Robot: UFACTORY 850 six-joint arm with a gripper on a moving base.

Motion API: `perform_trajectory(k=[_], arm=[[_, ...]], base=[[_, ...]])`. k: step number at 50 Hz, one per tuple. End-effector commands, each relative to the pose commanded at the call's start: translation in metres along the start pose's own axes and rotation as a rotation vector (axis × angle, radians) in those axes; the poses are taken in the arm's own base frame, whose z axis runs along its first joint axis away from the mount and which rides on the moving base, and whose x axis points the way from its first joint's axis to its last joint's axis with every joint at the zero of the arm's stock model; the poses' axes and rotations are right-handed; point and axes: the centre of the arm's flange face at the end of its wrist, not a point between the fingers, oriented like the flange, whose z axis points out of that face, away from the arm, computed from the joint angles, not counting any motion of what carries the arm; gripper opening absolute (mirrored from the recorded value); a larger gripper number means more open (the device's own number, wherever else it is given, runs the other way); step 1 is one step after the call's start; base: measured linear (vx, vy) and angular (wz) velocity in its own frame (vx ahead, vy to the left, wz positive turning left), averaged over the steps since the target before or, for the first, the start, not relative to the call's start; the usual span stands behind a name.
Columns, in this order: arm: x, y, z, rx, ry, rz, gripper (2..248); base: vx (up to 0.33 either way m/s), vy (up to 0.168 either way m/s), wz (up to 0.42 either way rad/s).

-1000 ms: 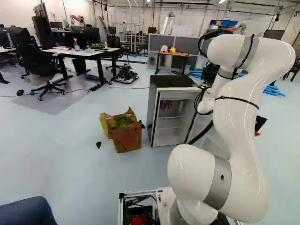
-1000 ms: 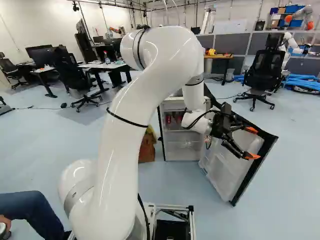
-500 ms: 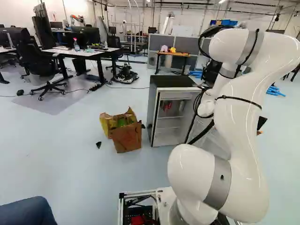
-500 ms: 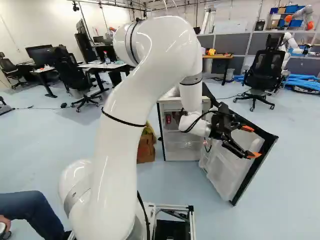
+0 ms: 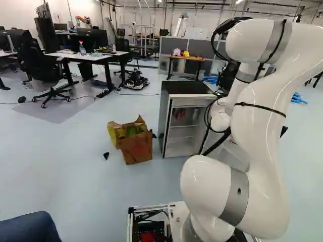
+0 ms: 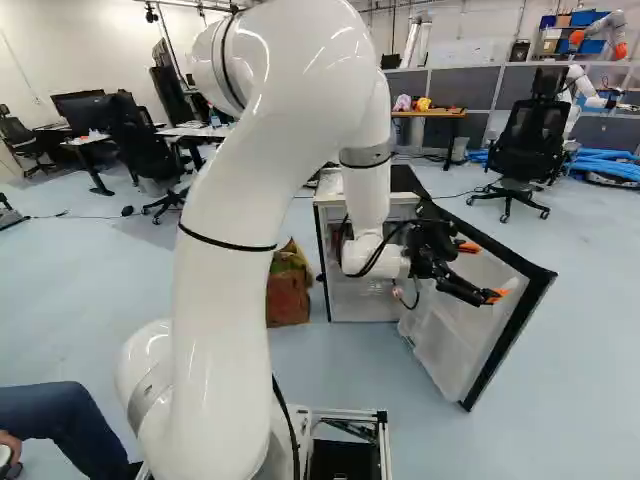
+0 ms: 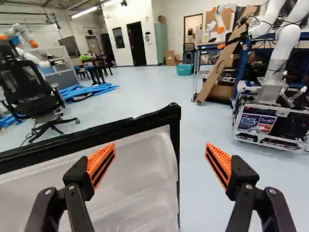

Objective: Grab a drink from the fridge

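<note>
Beside the open door, gripper: your two fingers are spread wide and hold nothing; in the wrist view, the door's top corner lies ahead, between their lines.
Drinks: in the fridge, on the upper shelf, at least one of them red; you see them in the left base view, too small to count surely.
Fridge: upright on the floor, its front open to you.
Door: swung out to the right of the fridge in the right base view, its pale inner side facing you.
Arm: arches up from your base and reaches down to the gripper, blocking part of the fridge in the right base view.
Bag: brown, open-topped, on the floor near the fridge.
</note>
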Motion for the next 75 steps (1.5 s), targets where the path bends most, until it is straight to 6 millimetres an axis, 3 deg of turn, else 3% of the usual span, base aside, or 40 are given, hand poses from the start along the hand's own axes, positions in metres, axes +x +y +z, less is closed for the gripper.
perform_trajectory(k=[25,75], arm=[[0.001,0.01,-0.046,0.266,-0.036,-0.101,247],[-0.005,-0.029,-0.066,0.773,-0.042,-0.229,247]], base=[[0.0,0.0,0.0],[0.0,0.0,0.0]])
